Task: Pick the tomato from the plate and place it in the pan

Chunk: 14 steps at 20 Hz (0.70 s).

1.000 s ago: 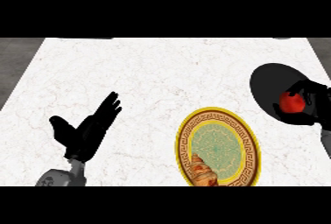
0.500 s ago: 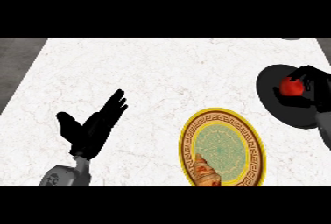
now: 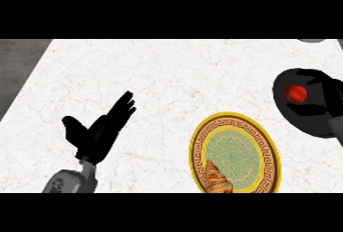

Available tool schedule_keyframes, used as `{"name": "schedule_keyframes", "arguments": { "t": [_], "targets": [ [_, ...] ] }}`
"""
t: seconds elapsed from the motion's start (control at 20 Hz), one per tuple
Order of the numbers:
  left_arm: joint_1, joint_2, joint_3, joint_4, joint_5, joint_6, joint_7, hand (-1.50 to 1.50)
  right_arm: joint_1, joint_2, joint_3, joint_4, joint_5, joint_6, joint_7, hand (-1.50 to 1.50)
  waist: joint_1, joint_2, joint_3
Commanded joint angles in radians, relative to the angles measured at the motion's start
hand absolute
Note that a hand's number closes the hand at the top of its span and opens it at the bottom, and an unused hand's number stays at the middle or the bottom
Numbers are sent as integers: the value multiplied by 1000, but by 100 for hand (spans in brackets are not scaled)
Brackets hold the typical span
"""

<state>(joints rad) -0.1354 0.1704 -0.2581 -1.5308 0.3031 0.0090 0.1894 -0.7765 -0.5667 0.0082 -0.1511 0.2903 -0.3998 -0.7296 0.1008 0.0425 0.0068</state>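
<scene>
The red tomato [image 3: 296,93] is inside the black pan [image 3: 303,121] at the right edge of the counter. My right hand [image 3: 329,97] reaches over the pan just right of the tomato. It is black against the black pan, so its grip is hard to make out. The yellow-rimmed plate [image 3: 198,149] with a green patterned middle lies at the lower centre, left of the pan. My left hand [image 3: 100,132] rests open at the lower left, fingers pointing up and to the right, away from the plate and the pan.
A browned pastry [image 3: 216,177] lies on the near part of the plate. A grey object [image 3: 312,40] shows at the top right corner. The white marble counter [image 3: 167,77] ends at a dark strip along the left.
The tomato and my right hand have moved up and deeper over the pan. The tomato now shows more fully. The whole view has shifted a little, so the plate and left hand sit further right.
</scene>
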Motion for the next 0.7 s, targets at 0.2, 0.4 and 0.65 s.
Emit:
{"name": "schedule_keyframes", "arguments": {
  "t": [0.2,0.4,0.65],
  "targets": [
    [-12,-4,15,5,5,3,5,0,-32,36,-114,14,-118,205,-109,-150,-12,0,5],
    [19,12,27,-12,14,-8,-4,0,-19,-21,-211,31,-216,368,-147,-150,-17,-3,5],
    [14,0,25,-4,0,7,-7,0,-31,-83,-227,81,-235,588,-76,-150,-17,-3,3]
  ]
}}
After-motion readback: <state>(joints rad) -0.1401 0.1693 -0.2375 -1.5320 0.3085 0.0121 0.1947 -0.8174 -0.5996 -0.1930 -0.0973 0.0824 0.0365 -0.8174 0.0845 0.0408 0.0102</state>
